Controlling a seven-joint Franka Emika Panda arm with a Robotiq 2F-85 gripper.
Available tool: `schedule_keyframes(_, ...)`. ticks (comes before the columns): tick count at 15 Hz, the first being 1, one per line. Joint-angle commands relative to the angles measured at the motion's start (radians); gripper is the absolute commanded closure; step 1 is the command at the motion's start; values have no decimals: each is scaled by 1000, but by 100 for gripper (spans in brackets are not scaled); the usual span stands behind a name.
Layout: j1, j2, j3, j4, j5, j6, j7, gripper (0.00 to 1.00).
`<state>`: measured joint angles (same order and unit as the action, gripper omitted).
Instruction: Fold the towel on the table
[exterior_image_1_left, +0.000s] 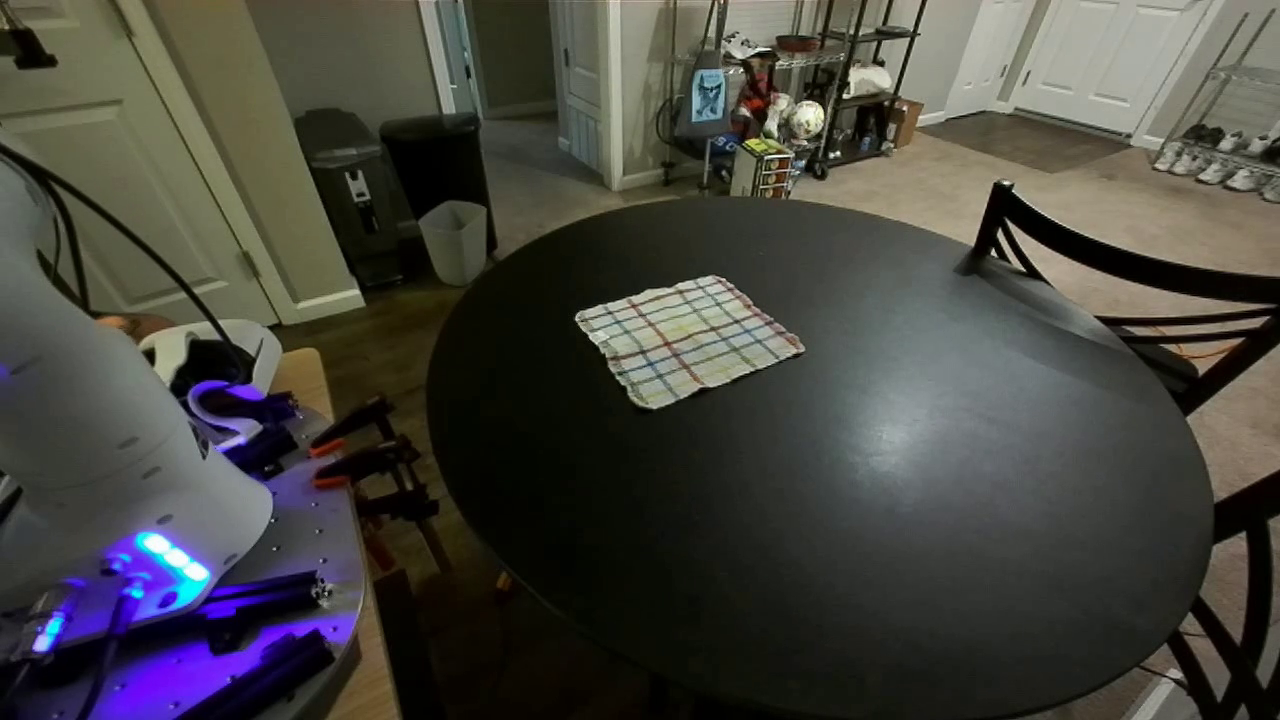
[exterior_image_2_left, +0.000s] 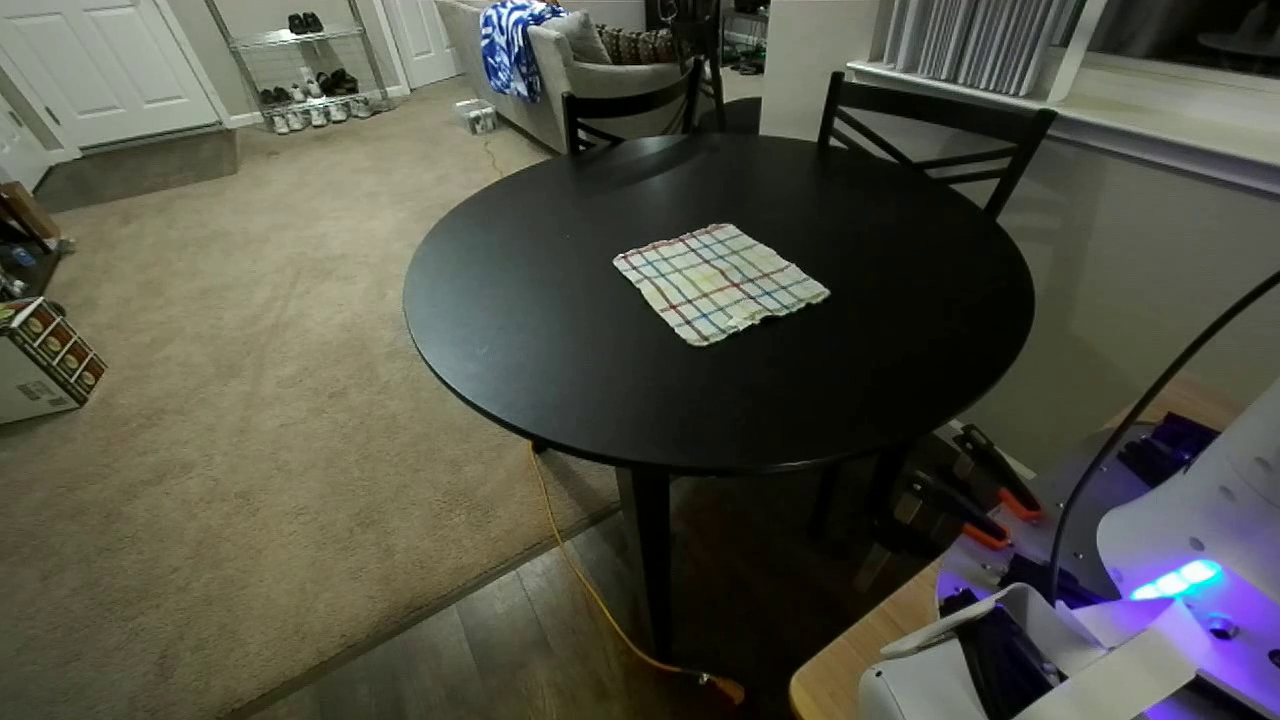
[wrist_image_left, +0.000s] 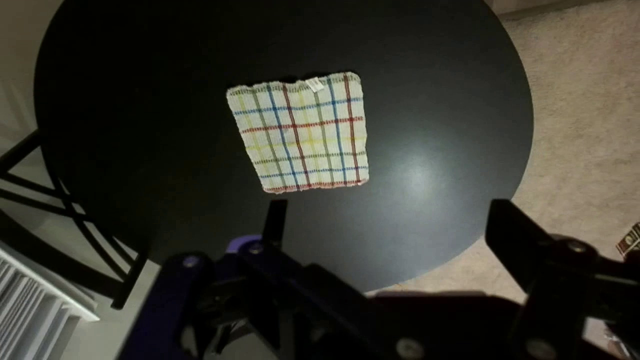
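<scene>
1. Towel (wrist_image_left: 305, 140) lies left of the middle in the wrist view, spread flat and unfolded on the black table (wrist_image_left: 450, 125), apart from my gripper (wrist_image_left: 389, 202) and on the far side of its fingertips.
2. It looks close to square, so I read no clear long axis; its near edge runs roughly parallel to the line between the fingertips.
3. Farther right, my jaws stand wide with nothing held between them. The towel's right edge falls just left of the gap's middle, so I judge that the coming move calls for some shift left and a descent; the jaws hang high above the cloth.
4. In an exterior view, from the left, I get the robot arm (exterior_image_1_left: 110, 410), then the table with the towel left of its middle; both exterior views leave the gripper out.
5. Only the wrist view gives me the small white tag (wrist_image_left: 315, 84) on the towel's far edge, right of middle.
</scene>
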<state>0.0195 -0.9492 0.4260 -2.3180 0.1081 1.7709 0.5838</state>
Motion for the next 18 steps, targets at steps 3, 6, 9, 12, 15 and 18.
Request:
schedule_keyframes(3,-97,193,138,322,-64,-143,113,0)
schedule_keyframes(6,-148,314,236,474,-124,-209,175,0)
schedule_keyframes(9,-170,419,317,579,-202,-270,231,0)
schedule_keyframes(12,-165,535,371,641,-277,-321,277,0)
schedule_keyframes(15,-134,637,375,673,-322,-366,283,0)
schedule_keyframes(18,-82,633,330,644,-332,-335,285,0)
